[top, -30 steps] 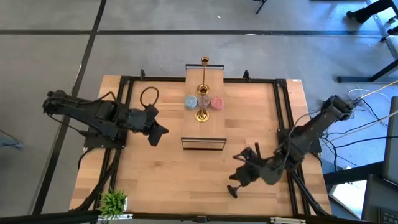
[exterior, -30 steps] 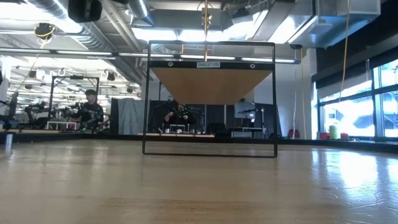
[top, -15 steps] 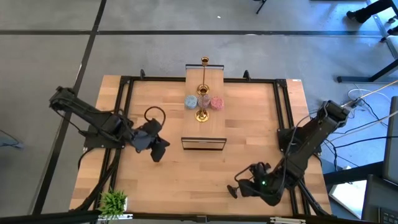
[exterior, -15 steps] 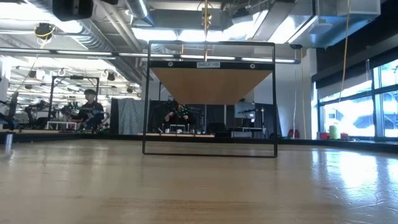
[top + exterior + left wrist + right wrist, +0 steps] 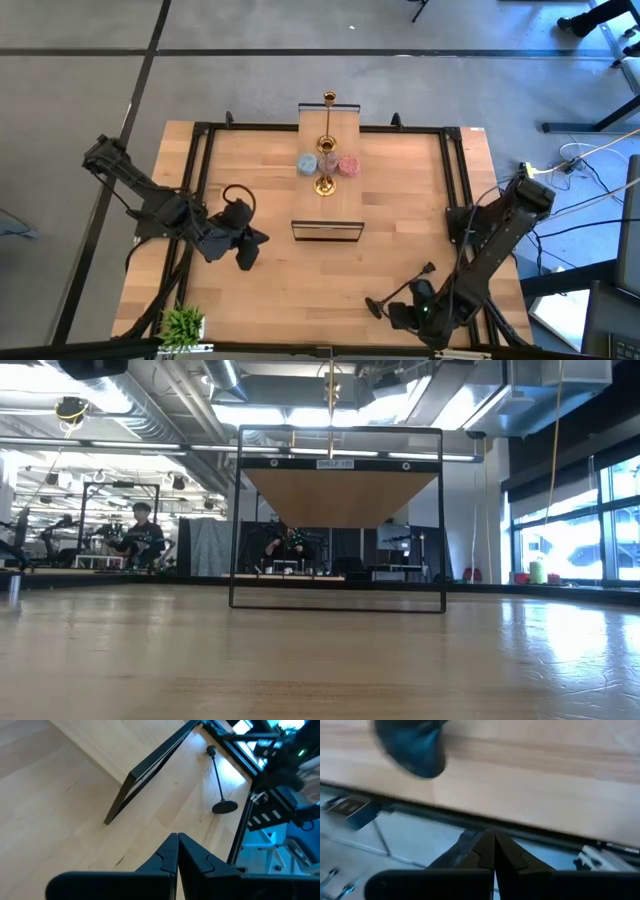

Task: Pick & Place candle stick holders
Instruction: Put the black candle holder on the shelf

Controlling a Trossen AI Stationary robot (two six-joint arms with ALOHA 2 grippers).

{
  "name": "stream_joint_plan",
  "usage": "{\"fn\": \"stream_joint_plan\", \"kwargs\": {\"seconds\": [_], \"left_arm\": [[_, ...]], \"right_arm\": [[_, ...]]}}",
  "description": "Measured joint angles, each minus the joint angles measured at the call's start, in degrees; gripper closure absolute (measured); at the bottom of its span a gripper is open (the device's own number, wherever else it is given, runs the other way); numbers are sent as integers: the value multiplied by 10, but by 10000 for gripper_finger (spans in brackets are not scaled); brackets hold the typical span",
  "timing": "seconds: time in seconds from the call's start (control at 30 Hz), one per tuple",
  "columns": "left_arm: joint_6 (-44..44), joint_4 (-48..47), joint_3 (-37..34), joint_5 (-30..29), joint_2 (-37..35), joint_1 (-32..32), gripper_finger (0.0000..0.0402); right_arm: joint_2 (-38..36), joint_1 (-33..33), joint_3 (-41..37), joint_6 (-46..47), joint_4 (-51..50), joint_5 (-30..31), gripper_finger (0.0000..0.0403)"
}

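A long black candle stick holder point(image 5: 402, 288) lies flat on the table near the front right, its round base point(image 5: 375, 307) toward the near edge; it also shows in the left wrist view point(image 5: 219, 779). Gold holders point(image 5: 326, 150) stand at the far middle among a blue cup point(image 5: 307, 164), a purplish cup point(image 5: 328, 160) and a pink cup point(image 5: 348, 165). My left gripper point(image 5: 247, 256) is shut and empty above the table's left half. My right gripper point(image 5: 398, 312) is shut and empty at the near edge, just beside the black holder's base point(image 5: 415, 747).
A black wire frame point(image 5: 327, 231) stands at the table's middle, seen also in the low view point(image 5: 336, 520) and the left wrist view point(image 5: 150, 770). A light wooden plank point(image 5: 345, 118) lies at the far middle. A green potted plant point(image 5: 183, 325) stands at the near left corner.
My right gripper has drawn back toward the table's near edge, off the black holder, whose whole stem now shows lying on the table. My left gripper has gone toward the near edge and slightly left.
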Motion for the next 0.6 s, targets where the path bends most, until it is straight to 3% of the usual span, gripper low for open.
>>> {"fn": "stream_joint_plan", "kwargs": {"seconds": [0.3, 0.6], "left_arm": [[-35, 0, 0, -38, 0, -39, 400], [-48, 0, 0, -43, 0, -48, 400]], "right_arm": [[38, -3, 0, 9, -13, -22, 403], [-24, 11, -22, 11, -67, -36, 403]]}}
